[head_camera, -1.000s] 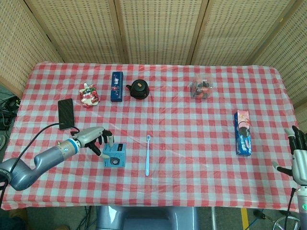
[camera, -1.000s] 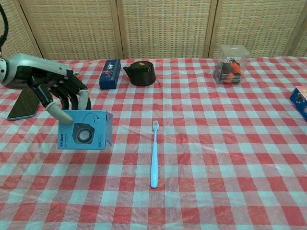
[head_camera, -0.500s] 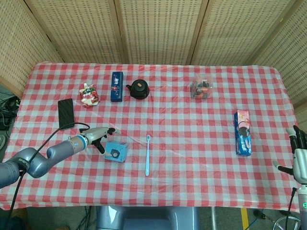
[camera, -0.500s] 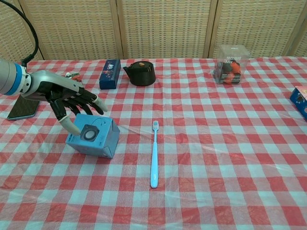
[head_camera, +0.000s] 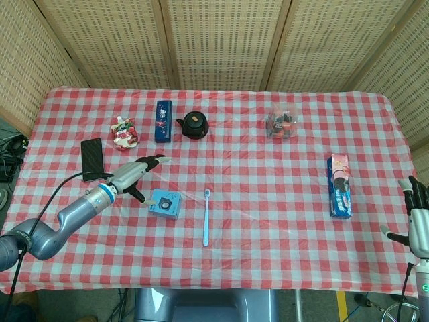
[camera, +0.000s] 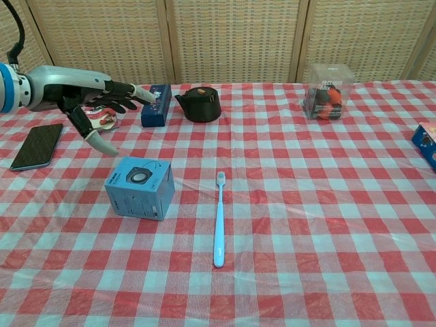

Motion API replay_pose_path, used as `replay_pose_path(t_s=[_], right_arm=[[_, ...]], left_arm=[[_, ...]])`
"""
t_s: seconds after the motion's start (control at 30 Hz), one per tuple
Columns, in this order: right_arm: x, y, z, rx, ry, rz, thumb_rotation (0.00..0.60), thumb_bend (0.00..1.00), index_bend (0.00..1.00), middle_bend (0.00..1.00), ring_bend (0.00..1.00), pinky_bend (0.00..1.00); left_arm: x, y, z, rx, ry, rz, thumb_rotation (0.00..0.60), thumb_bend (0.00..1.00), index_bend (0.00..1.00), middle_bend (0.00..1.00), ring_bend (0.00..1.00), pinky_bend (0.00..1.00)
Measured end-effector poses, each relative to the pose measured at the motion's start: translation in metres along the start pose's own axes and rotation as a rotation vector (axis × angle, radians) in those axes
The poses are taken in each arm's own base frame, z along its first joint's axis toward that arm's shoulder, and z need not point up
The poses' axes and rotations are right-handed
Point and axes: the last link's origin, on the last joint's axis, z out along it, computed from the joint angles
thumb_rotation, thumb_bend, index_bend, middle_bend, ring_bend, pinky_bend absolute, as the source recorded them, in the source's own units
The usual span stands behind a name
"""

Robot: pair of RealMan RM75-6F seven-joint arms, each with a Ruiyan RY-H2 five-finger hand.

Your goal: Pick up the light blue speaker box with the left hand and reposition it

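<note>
Box released, left hand pulling off

Speaker box point(camera: 139, 188) now sits flat on the bench point(head_camera: 268, 221) in the front-left part, speaker picture facing up, slightly skewed to the bench edges. Half a second ago it was tipped on an edge under the left hand; a second ago it stood upright with the picture facing front. So it has been turned over and set down a little further toward the bench middle.

Left hand point(camera: 92, 95) has lifted away and sits above and behind the box, toward the back-left, clear of it, no contact. Fingers point(head_camera: 149, 162) spread wide and stretched out, holding nothing.

Right hand point(head_camera: 417, 208) hangs off the front-right corner, barely moved, fingers upright and apart, nothing held.

Judgement: reposition looks done, box released and stable; what remains is retracting the left arm.

Toothbrush point(camera: 219, 218) lies just right of the box, not touching. Phone point(camera: 39, 145) lies near the left edge, behind the box. Dark blue box point(camera: 156, 105) and teapot point(camera: 199, 105) sit along the back, untouched. Blue-red carton point(head_camera: 339, 185) sits near the right edge.
</note>
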Motion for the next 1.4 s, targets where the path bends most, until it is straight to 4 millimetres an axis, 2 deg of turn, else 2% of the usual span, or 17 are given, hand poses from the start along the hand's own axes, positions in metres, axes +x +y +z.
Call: replay_pose_path(t_s=[0.2, 0.37, 0.47, 0.67, 0.8, 0.9, 1.07, 1.4], right_arm=[[0.0, -0.001, 0.0, 0.004, -0.001, 0.002, 0.6, 0.0, 0.09, 0.0, 0.0, 0.0], [0.001, 0.0, 0.0, 0.003, 0.003, -0.001, 0.6, 0.0, 0.09, 0.0, 0.0, 0.0], [0.0, -0.001, 0.0, 0.004, 0.002, -0.001, 0.6, 0.0, 0.09, 0.0, 0.0, 0.0], [0.0, 0.0, 0.001, 0.0, -0.001, -0.002, 0.6, 0.0, 0.09, 0.0, 0.0, 0.0], [0.0, 0.001, 0.001, -0.003, -0.002, -0.001, 0.6, 0.0, 0.09, 0.0, 0.0, 0.0], [0.0, 0.001, 0.001, -0.002, -0.002, -0.001, 0.6, 0.0, 0.09, 0.0, 0.0, 0.0], [-0.001, 0.001, 0.001, -0.002, -0.003, -0.003, 0.6, 0.0, 0.09, 0.0, 0.0, 0.0], [-0.002, -0.001, 0.001, 0.002, -0.006, -0.009, 0.6, 0.0, 0.09, 0.0, 0.0, 0.0]], left_arm=[[-0.018, -0.007, -0.013, -0.027, 0.015, 0.24, 0.6, 0.0, 0.0, 0.0, 0.0, 0.07], [-0.047, -0.01, -0.017, -0.046, 0.005, 0.375, 0.6, 0.0, 0.03, 0.0, 0.05, 0.15], [-0.059, -0.008, -0.013, -0.062, 0.034, 0.409, 0.6, 0.0, 0.12, 0.05, 0.13, 0.2], [-0.074, -0.002, -0.001, -0.1, 0.107, 0.429, 0.6, 0.0, 0.32, 0.21, 0.28, 0.31], [-0.076, 0.002, 0.005, -0.119, 0.16, 0.442, 0.6, 0.0, 0.49, 0.34, 0.4, 0.38], [-0.078, 0.001, 0.008, -0.125, 0.188, 0.449, 0.6, 0.0, 0.53, 0.38, 0.43, 0.4], [-0.075, 0.001, 0.006, -0.135, 0.208, 0.429, 0.6, 0.02, 0.55, 0.39, 0.44, 0.4], [-0.049, 0.008, -0.012, -0.138, 0.153, 0.259, 0.6, 0.02, 0.54, 0.39, 0.44, 0.42]])
